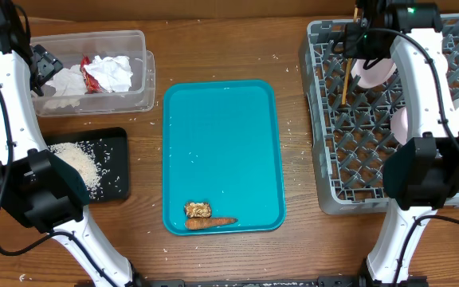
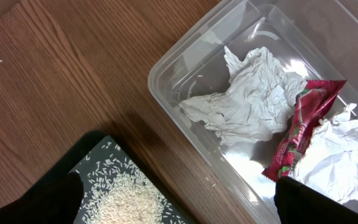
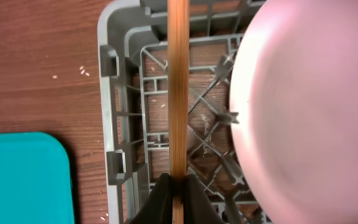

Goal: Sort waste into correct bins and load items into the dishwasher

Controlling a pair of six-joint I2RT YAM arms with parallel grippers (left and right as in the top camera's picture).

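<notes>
I hold a thin wooden stick (image 3: 178, 87) near its middle in the clamped right gripper (image 3: 178, 196) over the grey lattice plastic dish rack (image 3: 112, 118), presumably to slot it between pegs; left gripper (image 1: 46, 65) gapes empty by the clear plastic tub (image 1: 138, 100).

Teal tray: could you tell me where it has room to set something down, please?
The teal tray is bare from its far edge past the middle; only its near edge is taken, by the brown food lump and carrot-like stick. The clear tub is crowded with napkins and a red wrapper.
</notes>
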